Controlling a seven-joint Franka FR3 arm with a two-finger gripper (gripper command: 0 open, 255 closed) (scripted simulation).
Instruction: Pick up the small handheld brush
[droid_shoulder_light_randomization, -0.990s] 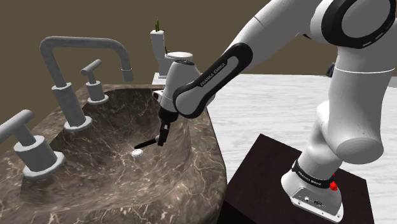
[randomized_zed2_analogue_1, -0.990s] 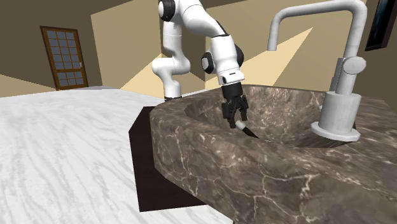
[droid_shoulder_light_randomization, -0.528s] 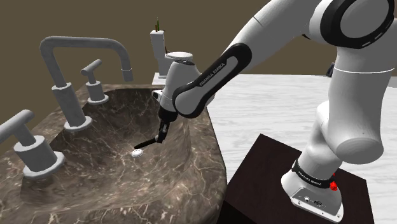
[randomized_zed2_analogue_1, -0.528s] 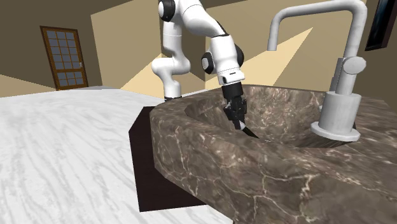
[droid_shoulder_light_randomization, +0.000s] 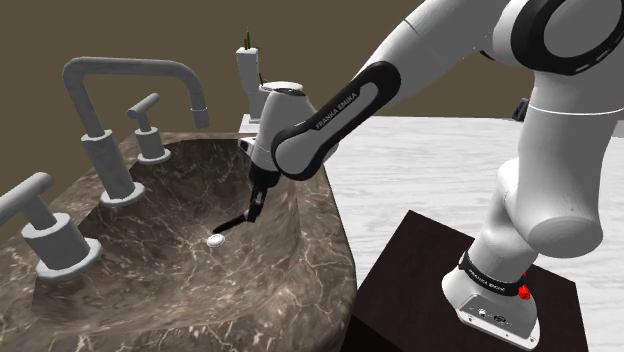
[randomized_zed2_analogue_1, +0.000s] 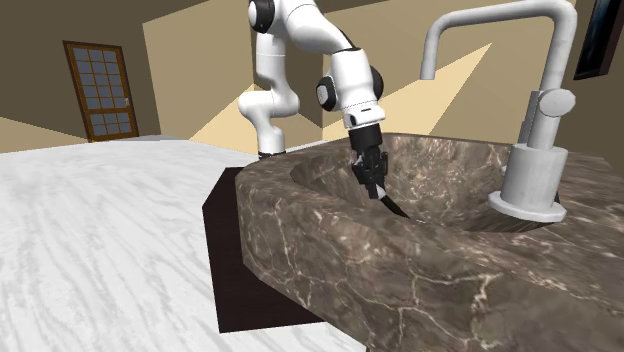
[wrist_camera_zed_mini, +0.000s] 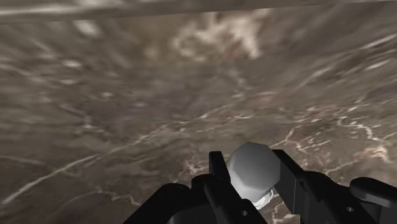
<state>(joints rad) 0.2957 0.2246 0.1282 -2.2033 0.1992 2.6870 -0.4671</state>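
The jaws squeeze the small brush (wrist_camera_zed_mini: 252, 170) from both sides, and its pale round end sits between the two black fingers (wrist_camera_zed_mini: 217, 169). The brush pokes out of the gripper (droid_shoulder_light_randomization: 255, 207) like a thin dark stick. It is low inside the brown, stone-looking sink (droid_shoulder_light_randomization: 318, 280), near the little round drain (droid_shoulder_light_randomization: 216, 239). I cannot tell if it touches the sink. The big grey tap (droid_shoulder_light_randomization: 98, 120) stands well apart.

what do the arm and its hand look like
The arm has white links with dark joints; a black forearm band carries pale FRANKA EMIKA lettering, and a red mark sits at the base. The hand is all black, with two fingers.
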